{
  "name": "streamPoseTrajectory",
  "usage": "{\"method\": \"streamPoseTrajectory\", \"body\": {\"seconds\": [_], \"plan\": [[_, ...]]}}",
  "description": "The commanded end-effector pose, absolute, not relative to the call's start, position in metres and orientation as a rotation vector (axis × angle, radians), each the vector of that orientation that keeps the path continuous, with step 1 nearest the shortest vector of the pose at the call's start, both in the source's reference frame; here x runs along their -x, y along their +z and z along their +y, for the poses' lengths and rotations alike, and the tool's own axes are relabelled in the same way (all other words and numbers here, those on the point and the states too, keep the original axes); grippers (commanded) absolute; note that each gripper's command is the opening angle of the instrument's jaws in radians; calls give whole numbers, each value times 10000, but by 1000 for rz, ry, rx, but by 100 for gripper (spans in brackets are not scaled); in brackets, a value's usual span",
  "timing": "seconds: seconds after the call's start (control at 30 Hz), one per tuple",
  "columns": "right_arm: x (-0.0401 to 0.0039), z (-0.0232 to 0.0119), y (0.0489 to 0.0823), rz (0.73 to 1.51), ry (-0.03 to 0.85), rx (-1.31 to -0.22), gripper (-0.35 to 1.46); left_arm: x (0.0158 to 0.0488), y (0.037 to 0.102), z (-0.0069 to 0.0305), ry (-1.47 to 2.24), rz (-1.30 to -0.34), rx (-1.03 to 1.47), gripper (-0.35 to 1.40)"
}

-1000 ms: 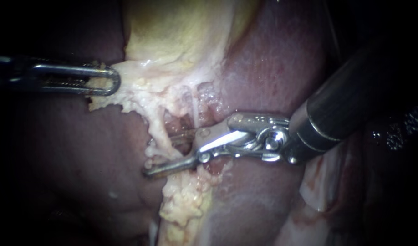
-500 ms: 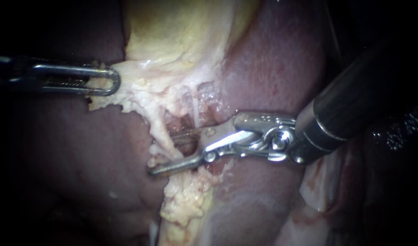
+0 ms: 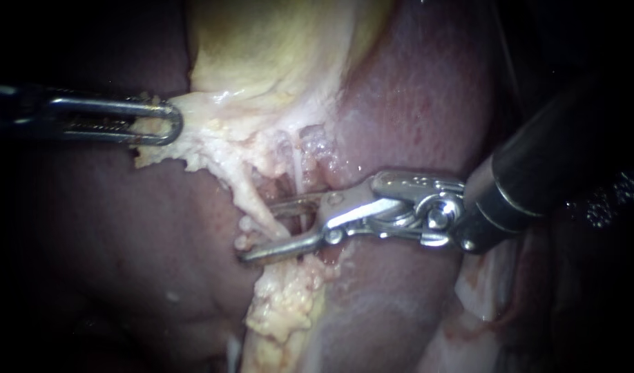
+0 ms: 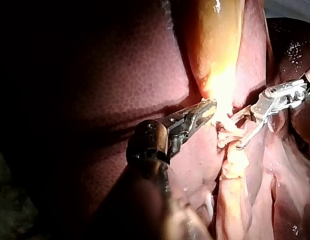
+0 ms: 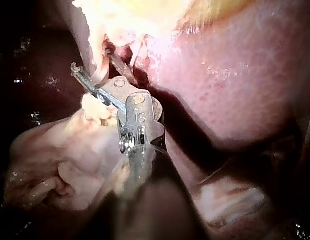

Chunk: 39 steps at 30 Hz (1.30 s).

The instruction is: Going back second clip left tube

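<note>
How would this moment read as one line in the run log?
left instrument: shut on pale tissue below gallbladder | right instrument: open, tube between | clip: none discernible | liver: exposed

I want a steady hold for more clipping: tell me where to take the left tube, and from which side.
Take the left tube on its bare slanting stretch, above the fatty lump. Come from the endoscope view's right, as the right instrument does: the tube lies crosswise to it there, and the left instrument holds the pale tissue above.
</note>
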<state>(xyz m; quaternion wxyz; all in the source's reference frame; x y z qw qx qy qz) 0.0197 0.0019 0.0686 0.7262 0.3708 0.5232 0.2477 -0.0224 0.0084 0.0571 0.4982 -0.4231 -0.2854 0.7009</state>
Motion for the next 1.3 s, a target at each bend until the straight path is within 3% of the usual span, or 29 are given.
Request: {"method": "streamPoseTrajectory", "body": {"seconds": [0.03,0.3,0.43,0.6,0.73,0.87,1.0,1.17,1.3], "plan": [[-196,19,686,1149,554,-827,50,224,572,84,1697,-691,1025,-35],[-199,16,689,1169,567,-838,50,224,572,84,1697,-691,1025,-35],[-207,14,694,1220,548,-880,50,224,572,84,1697,-691,1025,-35],[-220,2,702,1219,505,-924,50,224,571,84,1697,-691,1025,-35],[-232,-12,705,1241,402,-954,50,224,571,84,1696,-691,1024,-35],[-245,-22,702,1285,267,-915,50,224,571,84,1696,-691,1024,-35],[-250,-24,699,1320,191,-848,49,224,571,84,1696,-691,1024,-35],[-249,-21,700,1320,197,-843,48,224,571,84,1696,-691,1024,-35],[-249,-16,704,1276,329,-894,48,225,571,84,1696,-691,1024,-35]]}}
